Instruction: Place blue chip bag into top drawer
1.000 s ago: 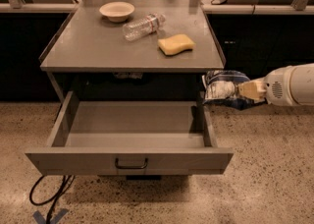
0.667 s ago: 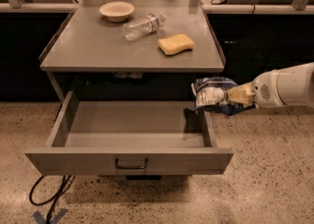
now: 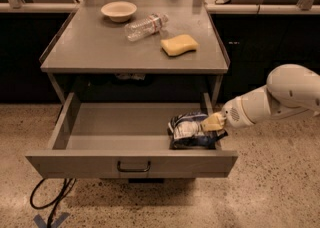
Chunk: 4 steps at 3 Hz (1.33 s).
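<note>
The hand (image 3: 212, 122) reaches over the right wall of the open top drawer (image 3: 132, 163), pinching the blue chip bag (image 3: 189, 130) by its right edge. That puts the bag above the front-right corner, not yet ready for release. The sponge (image 3: 179, 45) and bottle (image 3: 146, 26) sit untouched on the counter (image 3: 100, 54) above.

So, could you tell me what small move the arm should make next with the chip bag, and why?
Probably move it further left and down into the drawer before letting go. The gripper holds the blue chip bag over the open top drawer, near its right front corner, still above the drawer floor and overlapping the right wall, so it should go further in first.
</note>
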Tool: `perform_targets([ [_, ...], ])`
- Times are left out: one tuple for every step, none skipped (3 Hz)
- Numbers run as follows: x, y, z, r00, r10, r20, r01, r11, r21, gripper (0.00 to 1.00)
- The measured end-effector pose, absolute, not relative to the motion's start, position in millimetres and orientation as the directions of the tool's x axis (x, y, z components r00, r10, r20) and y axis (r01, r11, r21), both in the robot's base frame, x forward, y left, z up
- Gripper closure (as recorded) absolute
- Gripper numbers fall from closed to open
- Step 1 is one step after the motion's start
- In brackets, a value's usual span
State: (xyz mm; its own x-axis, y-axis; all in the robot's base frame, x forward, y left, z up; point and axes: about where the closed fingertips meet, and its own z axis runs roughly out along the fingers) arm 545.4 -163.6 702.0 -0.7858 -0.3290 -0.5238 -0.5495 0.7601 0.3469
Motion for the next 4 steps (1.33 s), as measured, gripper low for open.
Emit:
perform_targets([
  [534, -120, 663, -0.798, -0.388, -0.461, -0.582, 0.693, 0.424, 1.00],
  [534, -120, 661, -0.799, -0.389, -0.458, -0.582, 0.692, 0.427, 1.00],
  [541, -114, 664, -0.793, -0.407, -0.453, -0.591, 0.694, 0.411, 1.00],
  [570, -104, 681, -0.769, -0.427, -0.475, -0.612, 0.708, 0.354, 1.00],
])
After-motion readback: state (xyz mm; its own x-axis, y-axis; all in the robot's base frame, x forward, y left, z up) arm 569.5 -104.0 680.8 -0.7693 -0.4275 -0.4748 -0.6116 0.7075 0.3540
